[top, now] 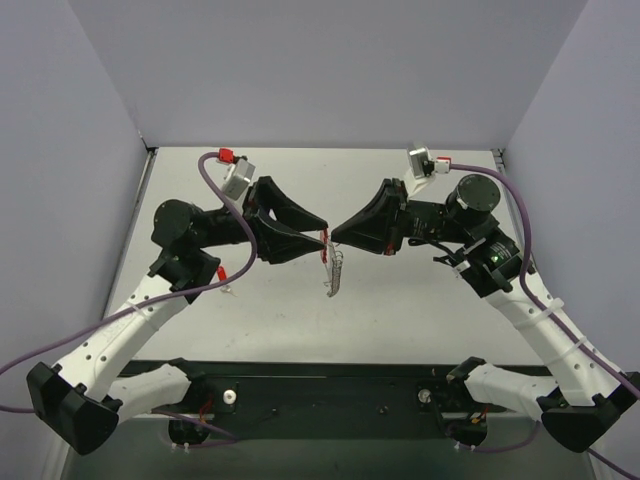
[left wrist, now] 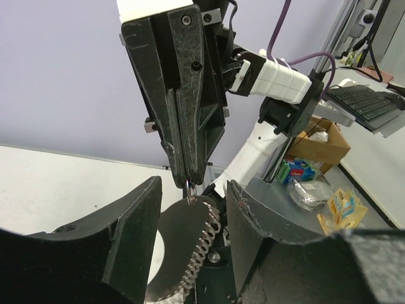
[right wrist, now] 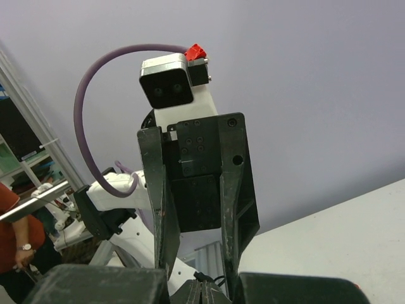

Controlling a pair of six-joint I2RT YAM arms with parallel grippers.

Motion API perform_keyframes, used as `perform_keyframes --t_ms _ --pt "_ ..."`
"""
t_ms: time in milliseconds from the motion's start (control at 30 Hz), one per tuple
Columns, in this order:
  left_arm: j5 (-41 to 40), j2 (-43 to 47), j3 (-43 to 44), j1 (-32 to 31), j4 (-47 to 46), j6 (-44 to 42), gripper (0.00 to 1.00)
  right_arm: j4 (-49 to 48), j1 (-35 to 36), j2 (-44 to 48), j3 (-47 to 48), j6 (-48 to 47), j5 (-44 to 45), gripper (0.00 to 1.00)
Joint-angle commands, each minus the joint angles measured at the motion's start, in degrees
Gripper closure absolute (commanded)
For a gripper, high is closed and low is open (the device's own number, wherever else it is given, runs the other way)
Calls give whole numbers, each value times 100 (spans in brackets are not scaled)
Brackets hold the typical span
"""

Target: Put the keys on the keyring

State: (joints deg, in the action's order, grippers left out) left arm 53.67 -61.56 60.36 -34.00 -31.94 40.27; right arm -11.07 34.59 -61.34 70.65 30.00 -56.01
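As Arms Met Mid-Table, One Pinched

Right gripper, reaching from 3 o'clock, was clenched on the keyring, chain dangling toward 6 o'clock. Left gripper, from 9 o'clock, stood released, fingers straddling the chain.

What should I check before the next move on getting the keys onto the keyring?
1. Right gripper shut on the keyring: ok.
2. Left gripper open, nothing gripped: ok.
3. Grippers facing tip to tip above the table: ok.
4. Chain hanging between the left gripper's fingers without touching them: cannot tell.
5. Flat silver piece beside the chain is a key ready to thread: cannot tell.
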Motion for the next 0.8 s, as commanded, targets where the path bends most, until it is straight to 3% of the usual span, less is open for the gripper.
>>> perform_keyframes --t_ms 0,633,767 --pt "135 -84 125 -63 -181 60 46 -633 4 166 98 -11 28 100" --pt "-234 -260 275 -397 -242 -28 53 -2171 13 562 -675 595 951 100" --pt "-348 -295 310 -450 -304 -28 58 -2268 13 536 -711 639 943 100"
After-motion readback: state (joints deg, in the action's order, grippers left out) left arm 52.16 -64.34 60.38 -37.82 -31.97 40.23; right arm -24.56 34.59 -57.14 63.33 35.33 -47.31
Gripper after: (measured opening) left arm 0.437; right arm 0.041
